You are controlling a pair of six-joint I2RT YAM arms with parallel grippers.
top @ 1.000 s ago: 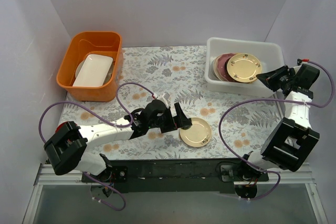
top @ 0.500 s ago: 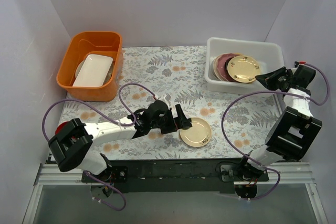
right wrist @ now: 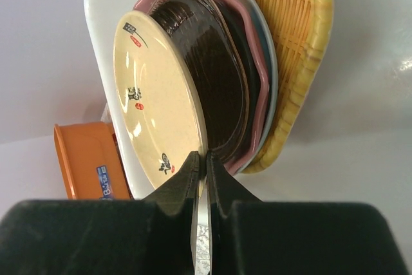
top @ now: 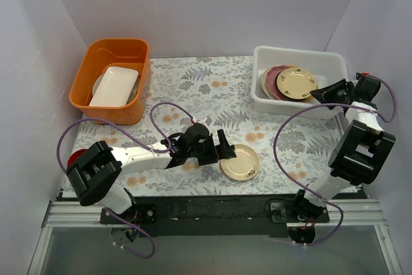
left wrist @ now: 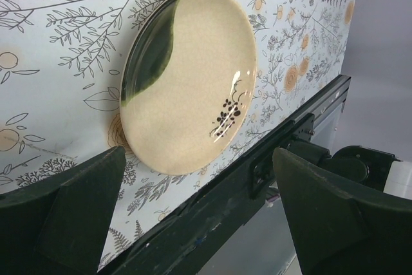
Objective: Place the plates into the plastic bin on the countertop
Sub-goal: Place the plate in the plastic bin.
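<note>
A cream plate (top: 240, 162) with a green swath and a dark sprig lies flat on the fern-patterned countertop (top: 212, 91) near its front edge. It also shows in the left wrist view (left wrist: 193, 75). My left gripper (top: 222, 147) is open and empty just left of it, its jaws wide apart (left wrist: 198, 156). The whitish plastic bin (top: 270, 51) stands at the back right and holds stacked plates. My right gripper (top: 320, 96) is shut on the rim of the top cream plate (right wrist: 154, 88), which lies over a dark brown plate (right wrist: 219, 88) and a pink plate (top: 269, 79).
An orange tub (top: 111, 49) at the back left holds a white rectangular dish (top: 114, 86). A small red disc (top: 76, 156) lies at the left edge. A yellow woven tray (right wrist: 302, 30) shows behind the bin's plates. A black rail (left wrist: 257, 178) runs along the front edge.
The plate in my right gripper has moved a little left and lies flatter on the stack. My right wrist has moved slightly to the left. My left arm has edged slightly right.
</note>
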